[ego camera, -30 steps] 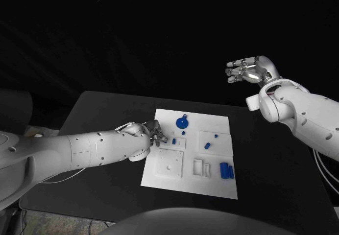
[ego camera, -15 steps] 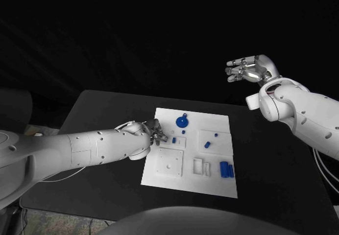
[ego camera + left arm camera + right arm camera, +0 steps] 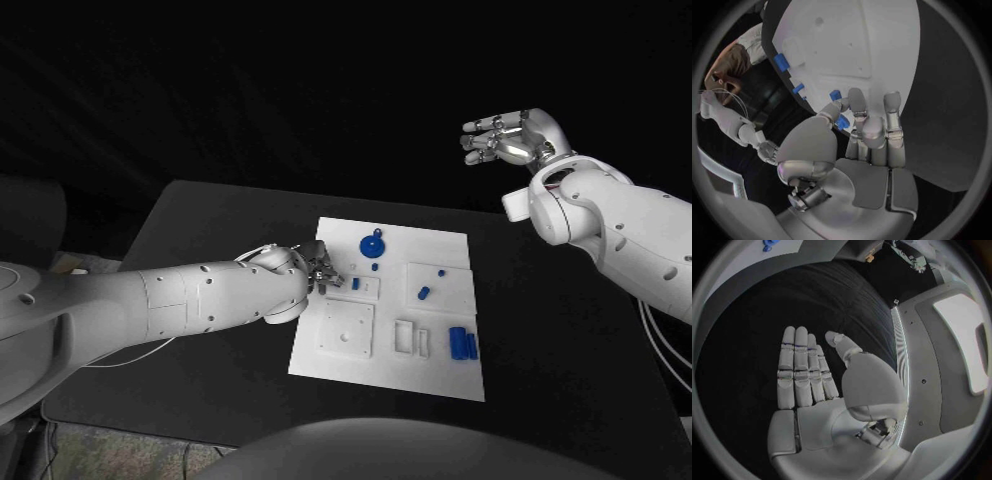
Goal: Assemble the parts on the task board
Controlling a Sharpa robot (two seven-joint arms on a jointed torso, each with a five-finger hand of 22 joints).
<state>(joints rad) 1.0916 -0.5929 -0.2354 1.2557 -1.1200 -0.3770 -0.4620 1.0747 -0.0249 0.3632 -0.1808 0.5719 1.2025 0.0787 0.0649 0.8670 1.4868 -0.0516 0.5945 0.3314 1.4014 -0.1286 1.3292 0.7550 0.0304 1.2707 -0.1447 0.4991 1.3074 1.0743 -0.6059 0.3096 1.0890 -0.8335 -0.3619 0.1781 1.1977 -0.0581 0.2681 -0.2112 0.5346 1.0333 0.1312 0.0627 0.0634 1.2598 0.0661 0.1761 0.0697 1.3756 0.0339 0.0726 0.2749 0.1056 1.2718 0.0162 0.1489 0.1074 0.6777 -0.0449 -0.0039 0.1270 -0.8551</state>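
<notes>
Table (image 3: 202, 215): black, under a dark background; the white board (image 3: 440, 375) lies at its middle.
Pair (image 3: 462, 345): two blue upright pieces side by side at the board's near right corner.
Slots (image 3: 413, 341): two white rectangular frames on the board, just left of the pair.
Plate (image 3: 346, 331): a square white block on the board's near left part, with a small hole in it.
Left hand (image 3: 320, 271): at the board's left edge, beyond the plate; fingers lie low over the board, thumb and fingertips drawn together around a small blue part (image 3: 842, 122). Whether they actually pinch it, I cannot tell.
Peg (image 3: 424, 294): small blue piece lying on a raised white square right of the left hand.
Disc (image 3: 372, 248): round blue piece with a small tab, on the board's far part.
Right hand (image 3: 508, 140): raised well beyond and right of the board, fingers loosely curled and apart, holding nothing.
</notes>
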